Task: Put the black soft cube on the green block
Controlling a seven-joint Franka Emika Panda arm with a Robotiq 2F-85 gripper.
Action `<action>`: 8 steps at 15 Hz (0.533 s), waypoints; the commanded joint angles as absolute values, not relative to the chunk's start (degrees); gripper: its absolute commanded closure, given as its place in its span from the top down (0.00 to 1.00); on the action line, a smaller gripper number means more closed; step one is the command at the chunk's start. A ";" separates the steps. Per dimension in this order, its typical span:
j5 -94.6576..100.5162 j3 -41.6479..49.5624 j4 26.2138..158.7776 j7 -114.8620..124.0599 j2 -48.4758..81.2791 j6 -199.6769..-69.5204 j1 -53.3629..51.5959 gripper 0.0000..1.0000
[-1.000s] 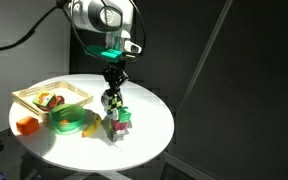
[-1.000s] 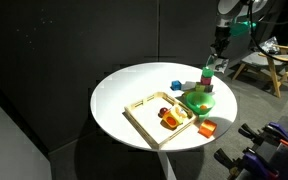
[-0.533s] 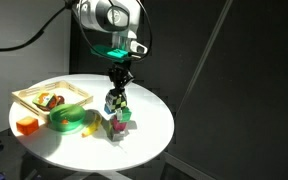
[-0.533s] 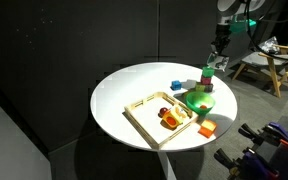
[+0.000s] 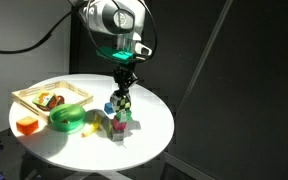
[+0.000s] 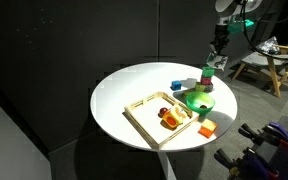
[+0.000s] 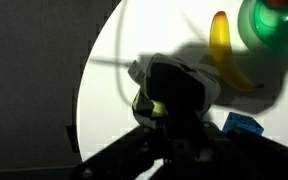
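**Tool drifts right, black cube in its grip**

Since a second ago the tool point(image 5: 120, 96) has shifted slightly to the right above the white tabletop point(image 5: 152, 115), carrying the black soft cube point(image 5: 119, 102) with it. At the left in an exterior view sits a wooden tray point(image 5: 39, 90), then an orange block point(image 5: 26, 125) and a green bowl point(image 5: 69, 121). Further right, the tool's fingers are closed on the cube, which hangs clear of the tabletop just over the green block point(image 5: 123, 120). Whether cube and block touch I cannot tell. In the wrist view, a banana point(image 7: 224, 50) and a blue cube point(image 7: 242, 124) lie right of the tool.
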State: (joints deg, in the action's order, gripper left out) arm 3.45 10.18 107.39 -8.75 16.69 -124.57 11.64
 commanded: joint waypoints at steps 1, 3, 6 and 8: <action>2.46 9.92 103.71 -7.47 18.93 -122.54 12.20 0.05; 2.53 9.90 102.94 -6.95 19.68 -122.50 12.17 0.05; 2.59 9.87 101.83 -6.49 20.70 -122.41 12.17 0.05; 2.63 9.87 101.30 -6.04 21.30 -122.47 12.16 0.05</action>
